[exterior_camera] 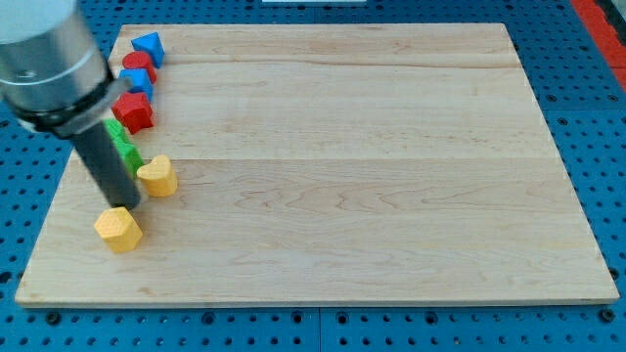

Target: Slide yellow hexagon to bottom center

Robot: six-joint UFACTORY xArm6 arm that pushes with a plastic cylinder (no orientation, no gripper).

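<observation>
The yellow hexagon (118, 229) lies near the view's left edge of the wooden board (391, 196), toward the bottom. My tip (123, 205) stands just above it, touching or almost touching its upper edge. A second yellow block, heart-shaped (157, 176), lies just to the upper right of my tip.
A column of blocks runs along the board's left side: a blue triangle (148, 46), a red block (138, 63), a blue block (139, 80), a red star-like block (133, 111), and green blocks (124, 149) partly hidden behind the rod.
</observation>
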